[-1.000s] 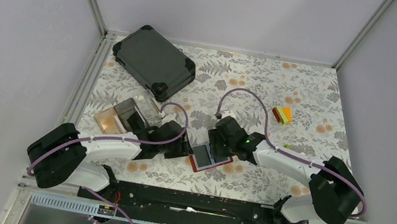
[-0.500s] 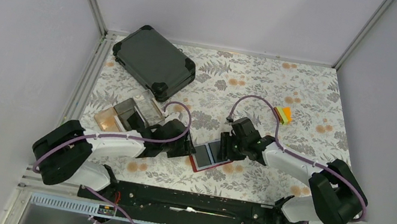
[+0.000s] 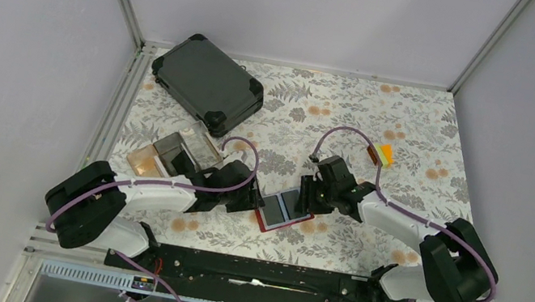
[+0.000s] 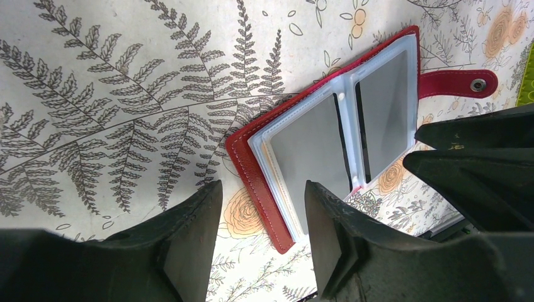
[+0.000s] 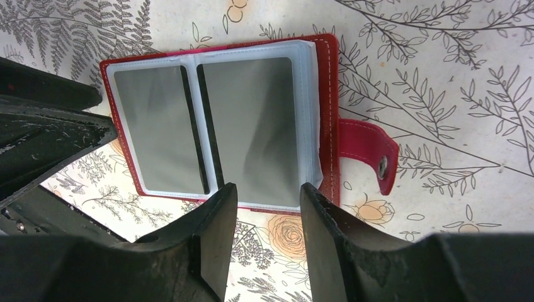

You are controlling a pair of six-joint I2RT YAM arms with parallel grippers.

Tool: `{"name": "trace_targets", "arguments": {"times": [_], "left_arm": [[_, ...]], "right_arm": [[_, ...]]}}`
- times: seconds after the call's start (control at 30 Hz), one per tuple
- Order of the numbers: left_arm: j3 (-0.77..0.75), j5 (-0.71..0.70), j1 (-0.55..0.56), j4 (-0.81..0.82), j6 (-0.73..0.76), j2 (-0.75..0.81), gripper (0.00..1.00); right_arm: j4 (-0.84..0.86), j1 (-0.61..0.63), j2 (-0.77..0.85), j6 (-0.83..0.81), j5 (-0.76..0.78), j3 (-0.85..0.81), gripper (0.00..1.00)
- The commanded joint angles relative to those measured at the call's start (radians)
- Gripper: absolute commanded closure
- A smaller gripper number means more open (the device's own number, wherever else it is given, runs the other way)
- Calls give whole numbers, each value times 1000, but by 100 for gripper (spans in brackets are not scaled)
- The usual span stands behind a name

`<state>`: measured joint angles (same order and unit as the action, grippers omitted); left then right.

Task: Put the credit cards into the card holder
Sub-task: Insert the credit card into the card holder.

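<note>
The red card holder (image 3: 266, 222) lies open on the table between my two grippers. Its clear sleeves show two grey cards side by side, seen in the left wrist view (image 4: 312, 157) and the right wrist view (image 5: 255, 126). Its snap tab (image 5: 371, 157) sticks out flat on the side towards the right arm. My left gripper (image 4: 263, 207) is open and empty, its jaws either side of the holder's near corner (image 4: 252, 170). My right gripper (image 5: 267, 195) is open and empty, just off the holder's edge (image 5: 329, 119). From above, the left gripper (image 3: 254, 200) and right gripper (image 3: 309, 199) flank the holder.
A large dark hard case (image 3: 208, 84) lies at the back left. A clear compartmented box (image 3: 173, 153) with tan and dark flat pieces sits behind the left arm. Small yellow, orange and green blocks (image 3: 381, 154) lie at the right.
My right gripper has drawn back to the right off the open card holder, uncovering both grey cards. My left arm has shifted slightly right towards the holder.
</note>
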<state>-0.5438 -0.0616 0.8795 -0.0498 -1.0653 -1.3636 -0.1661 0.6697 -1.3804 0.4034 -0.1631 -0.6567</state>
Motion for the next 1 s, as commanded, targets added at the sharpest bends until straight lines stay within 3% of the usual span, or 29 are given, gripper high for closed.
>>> {"name": "trace_targets", "arguments": {"times": [0.0, 0.97], "left_arm": [[-10, 11, -2, -17, 14, -22, 46], [1, 11, -2, -15, 8, -19, 47]], "right_arm": [[24, -5, -20, -8, -38, 8, 52], [4, -10, -7, -14, 59, 15, 50]]}}
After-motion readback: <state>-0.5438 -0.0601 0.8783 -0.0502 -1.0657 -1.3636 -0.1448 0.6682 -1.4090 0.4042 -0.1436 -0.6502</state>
